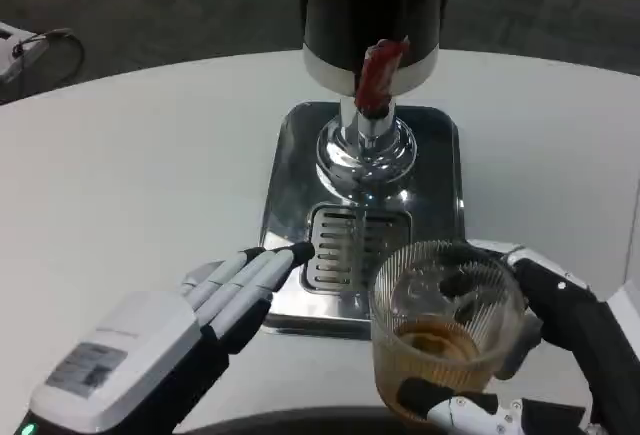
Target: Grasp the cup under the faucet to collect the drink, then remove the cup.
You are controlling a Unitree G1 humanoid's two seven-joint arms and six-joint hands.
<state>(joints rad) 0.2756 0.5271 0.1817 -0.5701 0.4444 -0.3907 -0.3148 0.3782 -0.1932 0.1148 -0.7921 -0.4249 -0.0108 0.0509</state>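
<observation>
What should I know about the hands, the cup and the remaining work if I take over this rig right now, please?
Right hand grips the ribbed clear cup, which holds some brown drink.
Left hand holds nothing, fingers extended, tips at the drip tray.
The cup is held in the air near the front right edge of the dispenser base, away from the faucet.
Done: drink collected, cup off the tray.
Left: probably only to set it down.

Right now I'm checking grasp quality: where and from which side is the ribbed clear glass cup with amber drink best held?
Grip the ribbed clear glass cup around its mid-wall, coming from the right side, as the right hand does. The cup is held upright, open-topped and partly filled, so a sideways wrap keeps it level. Its left side faces the steel drip tray and the left hand.
</observation>
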